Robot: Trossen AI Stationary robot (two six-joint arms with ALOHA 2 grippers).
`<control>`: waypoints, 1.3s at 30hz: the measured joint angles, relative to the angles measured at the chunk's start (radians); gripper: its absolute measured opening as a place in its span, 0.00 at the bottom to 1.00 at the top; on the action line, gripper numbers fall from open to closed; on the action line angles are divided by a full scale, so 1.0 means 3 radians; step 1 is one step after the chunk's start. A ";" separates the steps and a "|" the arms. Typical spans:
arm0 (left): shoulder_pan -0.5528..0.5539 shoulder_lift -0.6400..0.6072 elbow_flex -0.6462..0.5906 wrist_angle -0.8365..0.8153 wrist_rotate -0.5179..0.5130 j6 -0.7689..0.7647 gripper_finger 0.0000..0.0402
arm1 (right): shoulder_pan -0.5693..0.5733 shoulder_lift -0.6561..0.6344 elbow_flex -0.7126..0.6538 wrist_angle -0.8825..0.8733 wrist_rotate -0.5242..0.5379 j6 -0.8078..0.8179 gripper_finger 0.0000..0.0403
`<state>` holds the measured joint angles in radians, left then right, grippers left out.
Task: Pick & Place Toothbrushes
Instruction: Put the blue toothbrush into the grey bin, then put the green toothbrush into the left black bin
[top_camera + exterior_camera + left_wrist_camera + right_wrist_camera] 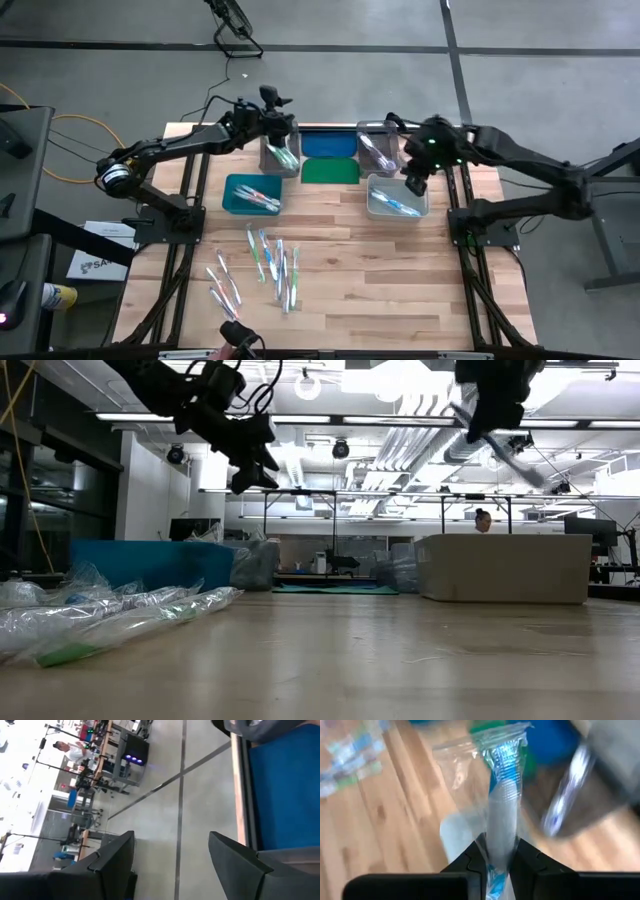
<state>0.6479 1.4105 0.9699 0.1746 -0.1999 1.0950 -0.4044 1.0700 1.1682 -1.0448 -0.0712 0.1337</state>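
Observation:
Several wrapped toothbrushes (268,262) lie loose on the wooden table's near left part; more lie in a teal bin (238,184) and in the clear bins. My right gripper (496,866) is shut on one clear-wrapped toothbrush with blue parts (502,805). In the high view this gripper (413,186) hangs over the clear bin at centre right (372,186). My left gripper (278,100) stands open and empty, high over the table's far edge beside the far-left clear bin (268,150). Its fingers (120,857) frame only floor. My right gripper pinches the wrapped toothbrush near one end (499,845) between its two fingers, wrapper and stick together. The fingers slant downward and lie across the stick, which reaches out on both sides of them. The toothbrush (512,455) is lifted clear, slanting down from the gripper.
A blue lid (328,144) and a green lid (330,171) lie flat between the bins at the far middle. Another clear bin (364,140) stands at the far right. The table's near right part is bare wood (420,290).

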 joint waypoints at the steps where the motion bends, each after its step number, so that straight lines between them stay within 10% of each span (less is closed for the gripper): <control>1: 0.0000 0.0000 -0.0001 -0.0016 0.0001 -0.0007 0.62 | -0.0017 0.0116 0.0079 -0.0156 -0.0037 0.0047 0.13; 25: 0.0000 0.0001 -0.0003 -0.0296 0.0386 -0.0413 0.62 | -0.0047 0.1800 0.0291 -0.0635 -0.0199 -0.0177 0.03; 39: -0.0001 0.0001 -0.0003 -0.0445 0.0386 -0.0452 0.62 | -0.0054 0.1819 0.0290 -0.0655 -0.0290 -0.0173 0.33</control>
<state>0.6476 1.4109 0.9691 0.0410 -0.0841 0.9594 -0.4207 1.6158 1.2552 -1.2413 -0.1582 0.0818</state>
